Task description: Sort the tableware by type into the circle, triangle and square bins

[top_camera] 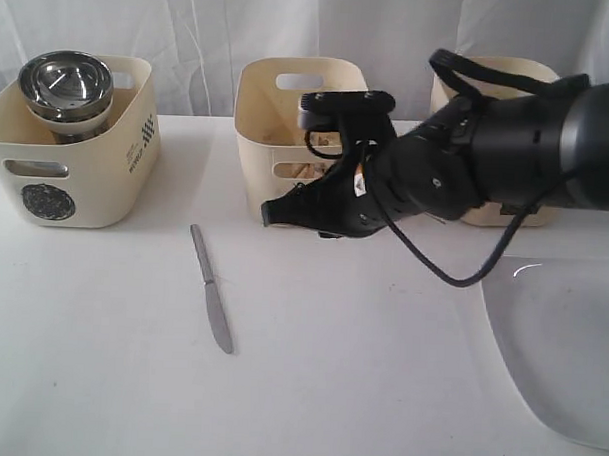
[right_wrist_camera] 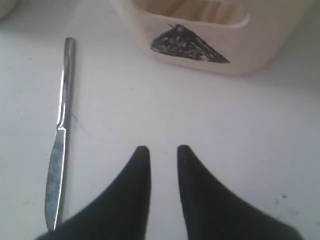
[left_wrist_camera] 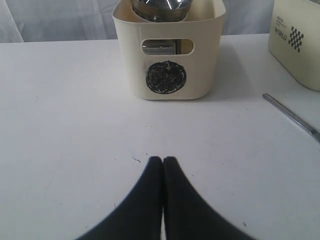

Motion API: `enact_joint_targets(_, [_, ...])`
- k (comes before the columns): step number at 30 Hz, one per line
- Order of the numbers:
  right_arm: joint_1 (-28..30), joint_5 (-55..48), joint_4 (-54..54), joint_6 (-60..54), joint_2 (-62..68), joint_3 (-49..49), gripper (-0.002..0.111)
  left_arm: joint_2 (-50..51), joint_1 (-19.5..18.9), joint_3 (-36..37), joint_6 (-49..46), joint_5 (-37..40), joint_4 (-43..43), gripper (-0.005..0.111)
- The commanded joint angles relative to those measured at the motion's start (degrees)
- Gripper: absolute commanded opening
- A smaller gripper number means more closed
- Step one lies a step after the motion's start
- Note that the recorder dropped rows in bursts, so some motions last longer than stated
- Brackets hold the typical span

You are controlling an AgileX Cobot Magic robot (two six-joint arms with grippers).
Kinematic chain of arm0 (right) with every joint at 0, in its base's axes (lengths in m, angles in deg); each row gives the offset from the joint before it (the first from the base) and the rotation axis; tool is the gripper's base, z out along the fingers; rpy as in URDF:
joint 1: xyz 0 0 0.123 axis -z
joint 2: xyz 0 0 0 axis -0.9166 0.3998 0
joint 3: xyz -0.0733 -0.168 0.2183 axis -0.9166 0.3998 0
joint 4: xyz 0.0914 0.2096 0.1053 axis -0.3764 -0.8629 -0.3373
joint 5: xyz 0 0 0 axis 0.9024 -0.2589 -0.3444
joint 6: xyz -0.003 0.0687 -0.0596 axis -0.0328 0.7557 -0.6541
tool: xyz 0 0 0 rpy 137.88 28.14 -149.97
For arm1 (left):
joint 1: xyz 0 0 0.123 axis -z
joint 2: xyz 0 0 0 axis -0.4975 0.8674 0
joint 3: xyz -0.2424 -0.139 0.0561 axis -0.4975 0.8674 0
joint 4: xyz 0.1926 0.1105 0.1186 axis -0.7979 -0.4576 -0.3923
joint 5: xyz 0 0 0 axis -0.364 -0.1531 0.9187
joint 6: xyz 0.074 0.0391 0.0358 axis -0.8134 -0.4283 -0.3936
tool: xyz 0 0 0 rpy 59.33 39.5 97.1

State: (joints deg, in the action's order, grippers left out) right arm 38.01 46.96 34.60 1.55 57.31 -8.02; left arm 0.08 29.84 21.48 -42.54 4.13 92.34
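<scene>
Knife (top_camera: 212, 290), flat polished steel, lies on the white table (top_camera: 378, 411) at about 7 o'clock from the right gripper (top_camera: 273, 215). It is near the gripper but apart from it, with its narrow handle end toward the bins. That gripper's 2 black tapered fingers (right_wrist_camera: 141, 165) stand slightly spread with nothing between them. The left gripper (left_wrist_camera: 163, 159) has its fingers pressed together over bare table. At 12 o'clock from the right gripper sits the cream plastic triangle bin (top_camera: 255, 151). The round-cornered circle bin (top_camera: 96, 176), at 10 o'clock from the knife, holds shiny steel bowls (top_camera: 65, 85). A glossy white plate (top_camera: 570, 357) lies at 4 o'clock.
</scene>
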Motion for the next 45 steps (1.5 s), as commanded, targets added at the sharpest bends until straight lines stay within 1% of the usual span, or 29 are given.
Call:
enact_joint_targets(1, [-3.01, -7.40, -1.35, -5.64, 4.01, -8.15, 0.045, -0.24, 0.14, 0.20, 0.33, -0.12, 0.33, 0.000])
enact_joint_targets(3, [-4.96, -11.33, -3.12, -7.88, 7.21, -13.35, 0.050, -0.24, 0.14, 0.20, 0.33, -0.12, 0.33, 0.000])
enact_joint_targets(6, [-7.80, -16.30, -5.51, -9.17, 12.58, -21.26, 0.050, -0.24, 0.14, 0.20, 0.33, -0.12, 0.33, 0.000])
enact_joint_targets(9, [-9.43, -20.58, -6.16, -9.26, 17.89, -27.97, 0.050, -0.24, 0.14, 0.20, 0.33, -0.12, 0.33, 0.000])
enact_joint_targets(19, [-10.94, -29.14, -5.81, -9.50, 30.45, -44.73, 0.050, -0.24, 0.14, 0.20, 0.33, -0.12, 0.33, 0.000])
enact_joint_targets(27, [-10.94, -30.83, -5.58, -10.45, 35.92, -52.11, 0.050, -0.24, 0.14, 0.20, 0.33, -0.12, 0.33, 0.000])
enact_joint_targets(32, [-10.82, -32.27, -5.45, -10.56, 39.03, -55.02, 0.050, -0.24, 0.14, 0.20, 0.33, -0.12, 0.33, 0.000])
enact_joint_targets(37, [-10.25, -32.87, -5.33, -10.56, 41.23, -56.76, 0.050, -0.24, 0.14, 0.20, 0.33, -0.12, 0.33, 0.000])
enact_joint_targets(45, [-9.36, -33.44, -5.33, -10.63, 43.10, -56.93, 0.049, -0.24, 0.14, 0.20, 0.33, -0.12, 0.33, 0.000])
